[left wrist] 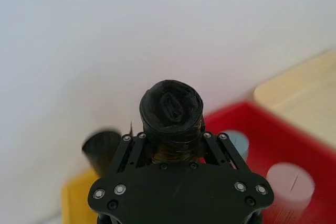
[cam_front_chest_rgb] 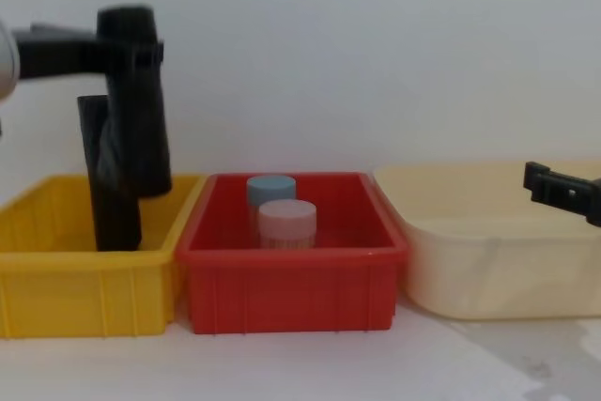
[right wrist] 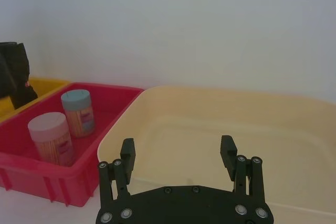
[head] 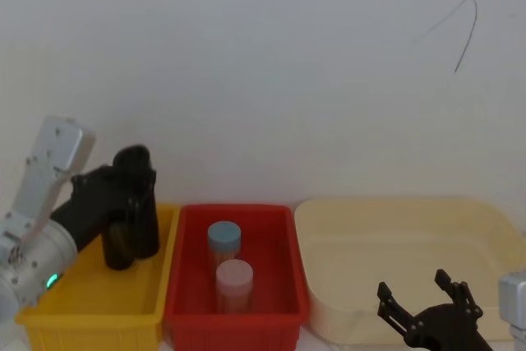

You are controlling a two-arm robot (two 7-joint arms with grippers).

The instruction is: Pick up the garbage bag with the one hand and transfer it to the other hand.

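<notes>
The garbage bag (head: 146, 228) (cam_front_chest_rgb: 146, 138) is a black roll held upright above the yellow bin (head: 90, 310). My left gripper (head: 127, 180) (cam_front_chest_rgb: 134, 47), on the silver-white arm with the green light, is shut on its upper part. The left wrist view shows the roll's round top (left wrist: 170, 108) rising between the fingers. My right gripper (head: 423, 295) (right wrist: 177, 153) (cam_front_chest_rgb: 562, 190) hangs open and holds nothing, low at the right over the front of the cream tub (head: 411, 219), far from the bag.
A second black roll (head: 117, 248) (cam_front_chest_rgb: 111, 204) stands in the yellow bin, just behind the held one. The red bin (head: 238, 314) in the middle holds a blue-lidded jar (head: 223, 240) and a pink-lidded jar (head: 234, 281). A white wall is behind.
</notes>
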